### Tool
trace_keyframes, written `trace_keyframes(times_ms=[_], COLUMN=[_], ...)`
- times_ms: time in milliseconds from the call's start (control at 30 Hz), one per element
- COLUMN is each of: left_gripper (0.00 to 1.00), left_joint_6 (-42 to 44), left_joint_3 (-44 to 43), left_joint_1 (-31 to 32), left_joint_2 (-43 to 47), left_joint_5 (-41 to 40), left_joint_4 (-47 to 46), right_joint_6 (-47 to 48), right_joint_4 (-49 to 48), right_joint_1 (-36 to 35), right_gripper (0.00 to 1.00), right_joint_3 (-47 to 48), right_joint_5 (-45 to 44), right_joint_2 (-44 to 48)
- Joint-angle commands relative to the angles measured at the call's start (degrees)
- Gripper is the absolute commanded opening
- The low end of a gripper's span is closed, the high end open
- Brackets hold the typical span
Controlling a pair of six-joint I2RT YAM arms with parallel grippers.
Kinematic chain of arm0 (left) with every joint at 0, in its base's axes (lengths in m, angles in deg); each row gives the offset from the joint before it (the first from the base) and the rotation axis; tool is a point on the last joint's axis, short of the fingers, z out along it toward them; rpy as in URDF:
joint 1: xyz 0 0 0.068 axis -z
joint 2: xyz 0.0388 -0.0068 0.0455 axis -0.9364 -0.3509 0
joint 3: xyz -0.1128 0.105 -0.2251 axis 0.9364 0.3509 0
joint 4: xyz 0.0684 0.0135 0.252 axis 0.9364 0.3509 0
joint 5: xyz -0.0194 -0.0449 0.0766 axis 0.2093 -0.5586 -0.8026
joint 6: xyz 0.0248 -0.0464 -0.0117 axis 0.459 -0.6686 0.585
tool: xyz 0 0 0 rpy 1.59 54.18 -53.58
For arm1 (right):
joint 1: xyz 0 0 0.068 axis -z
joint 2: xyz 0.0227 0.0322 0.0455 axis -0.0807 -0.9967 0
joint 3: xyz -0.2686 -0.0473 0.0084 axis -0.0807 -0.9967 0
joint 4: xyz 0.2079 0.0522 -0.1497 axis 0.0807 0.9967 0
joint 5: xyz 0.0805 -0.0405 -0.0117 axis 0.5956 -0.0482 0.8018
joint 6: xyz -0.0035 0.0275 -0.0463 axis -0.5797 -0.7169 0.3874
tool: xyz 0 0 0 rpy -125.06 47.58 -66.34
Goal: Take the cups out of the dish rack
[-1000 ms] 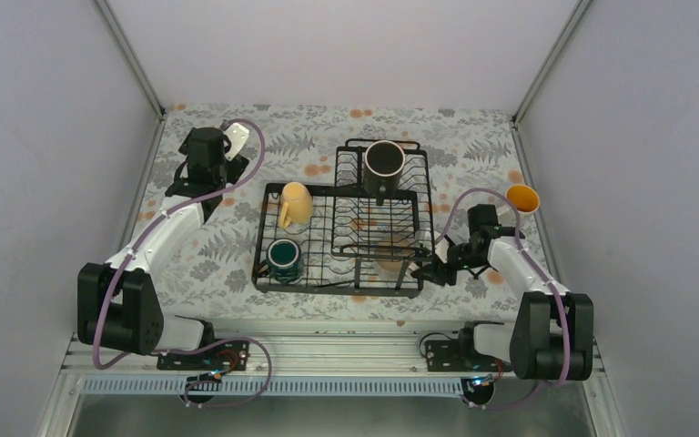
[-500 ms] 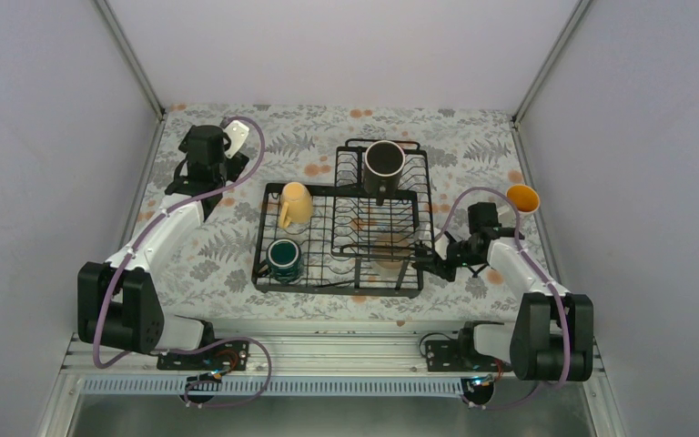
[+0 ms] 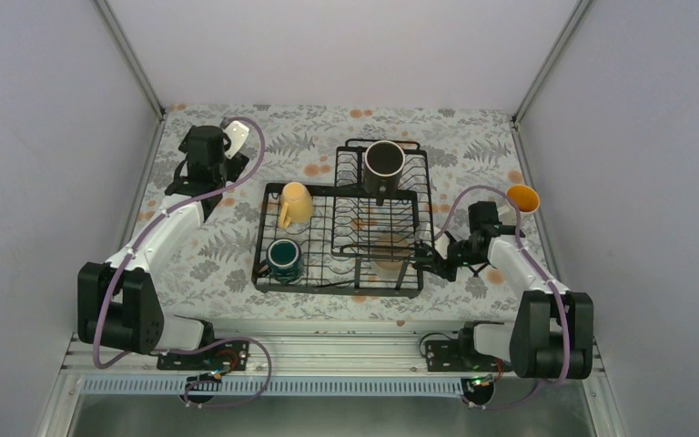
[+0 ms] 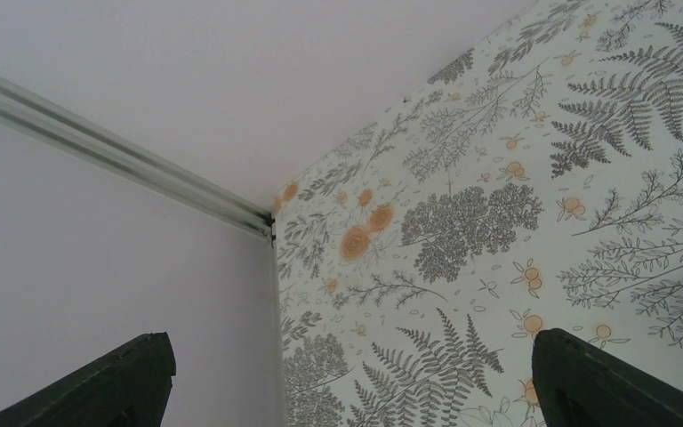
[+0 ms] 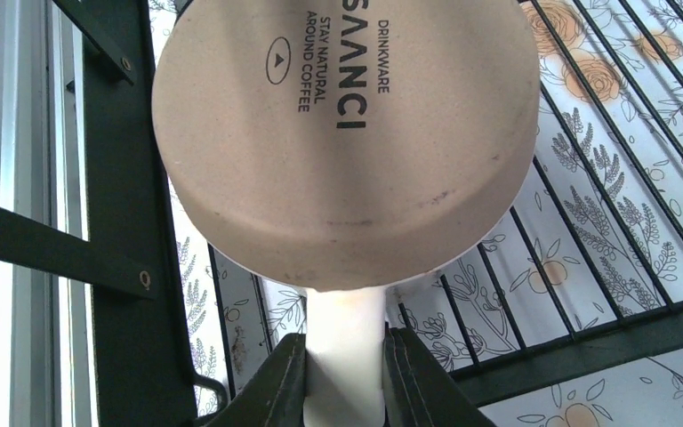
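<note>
Five handled mugs are in sight, four of them in the one black wire dish rack (image 3: 328, 232) at the middle of the fern-printed desk (image 3: 209, 259). The black mug (image 3: 384, 161) sits mouth up in the raised basket section at the far side. The pale yellow mug (image 3: 295, 204) is at the rack's far-left corner, and the dark teal-green mug (image 3: 284, 259) stands upside down at the near-left corner. The cream-white mug (image 5: 347, 133) is near the near-right corner, its printed base facing the right wrist camera. The right tool (image 5: 345, 345) is clenched on that mug's handle (image 5: 345, 307), one finger pressed to each side. The fifth, a tall white mug with orange inside (image 3: 522, 198), sits on the desk right of the rack, apart from it. The left tool (image 4: 349, 342) is spread wide and holds nothing, over the desk's far-left corner.
</note>
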Motion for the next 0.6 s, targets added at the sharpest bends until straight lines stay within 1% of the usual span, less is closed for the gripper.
trace_keyframes(times_ms=[0, 133, 333, 433, 567], left_gripper=[1.00, 1.00, 1.00, 1.00, 1.00], left_joint_6=[0.58, 0.58, 0.82, 1.10, 1.29], left_joint_3=[0.98, 0.84, 1.66, 2.28, 2.20], left_joint_1=[0.19, 0.23, 0.24, 0.16, 0.20], left_joint_2=[1.42, 1.46, 1.75, 2.11, 1.93], left_joint_5=[-0.37, -0.28, -0.47, -0.46, -0.61], left_joint_4=[-1.69, -1.61, -2.30, -2.94, -3.25], right_joint_6=[2.29, 2.75, 5.26, 8.18, 9.59], right_joint_4=[2.16, 1.76, 3.14, 5.50, 7.68], right_joint_1=[1.11, 1.62, 4.08, 5.52, 6.52], right_gripper=[0.04, 0.04, 0.04, 0.04, 0.04], right_joint_3=[1.95, 2.60, 4.50, 6.12, 8.49], right_joint_5=[4.35, 6.55, 10.92, 13.46, 16.75], right_joint_2=[-0.49, -1.70, -6.15, -7.82, -9.39])
